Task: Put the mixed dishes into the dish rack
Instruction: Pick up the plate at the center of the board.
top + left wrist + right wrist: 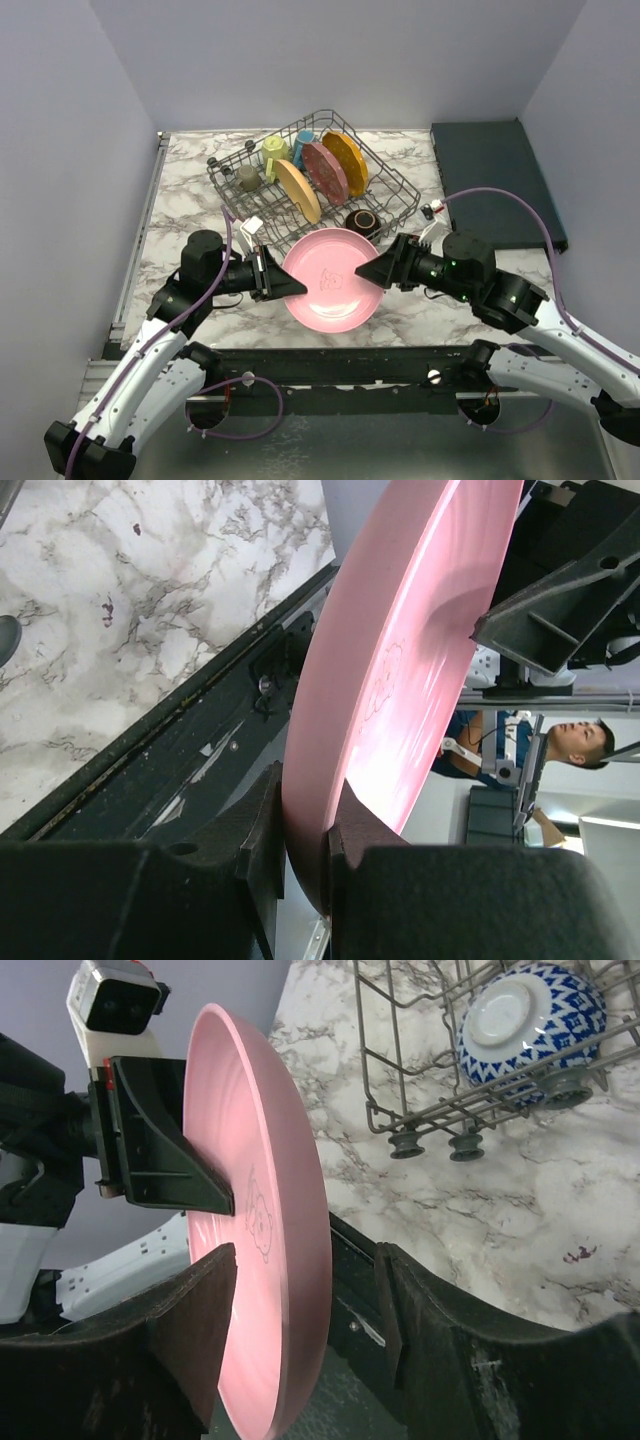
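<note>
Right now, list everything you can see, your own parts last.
pink plate: one, between the grippers, before the rack.
dish rack: one, grey wire, mid-table.
racked plates: three, two orange, one pink, upright.
blue mug: one, rack's far end.
yellow-green mug: one, beside it.
small cup: one, grey, rack's left.
bowl: one, blue-and-white, rack's near corner.
tray: one, dark, far right.
table: one, marble.
left gripper: one, black, shut on the pink plate's rim.
right gripper: one, black, open around the opposite rim.
</note>
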Controlling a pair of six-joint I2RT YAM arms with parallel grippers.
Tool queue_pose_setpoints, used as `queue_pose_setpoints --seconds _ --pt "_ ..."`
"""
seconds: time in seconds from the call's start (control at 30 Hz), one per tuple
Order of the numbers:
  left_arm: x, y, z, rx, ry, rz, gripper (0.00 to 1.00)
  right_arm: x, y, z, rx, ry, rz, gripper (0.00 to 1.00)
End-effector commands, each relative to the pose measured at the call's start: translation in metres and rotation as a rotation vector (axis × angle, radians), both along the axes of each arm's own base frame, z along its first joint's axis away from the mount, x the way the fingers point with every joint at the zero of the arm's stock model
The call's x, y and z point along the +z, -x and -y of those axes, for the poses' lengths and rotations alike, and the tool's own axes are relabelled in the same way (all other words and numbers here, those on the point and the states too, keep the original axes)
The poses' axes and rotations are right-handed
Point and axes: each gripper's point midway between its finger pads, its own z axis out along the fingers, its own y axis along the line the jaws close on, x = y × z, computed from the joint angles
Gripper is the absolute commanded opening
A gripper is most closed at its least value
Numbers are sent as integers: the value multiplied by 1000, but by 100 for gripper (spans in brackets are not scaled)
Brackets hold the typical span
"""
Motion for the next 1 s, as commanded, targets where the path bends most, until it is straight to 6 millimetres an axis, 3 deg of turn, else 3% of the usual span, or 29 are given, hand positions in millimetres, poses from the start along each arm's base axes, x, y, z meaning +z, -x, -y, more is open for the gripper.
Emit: queue_pose_setpoints --seconds 0.0,0.2,0.6,0.97 --pt "22 9 3 -58 61 66 0 20 0 -11 35 -84 35 62" --pt "23 10 3 -64 62 74 0 19 9 -12 77 -94 25 56" --pt "22 11 3 -82 58 92 0 -5 30 0 135 -30 -37 48" --pt "19 13 4 -101 56 92 0 -5 31 -9 161 -60 -40 36"
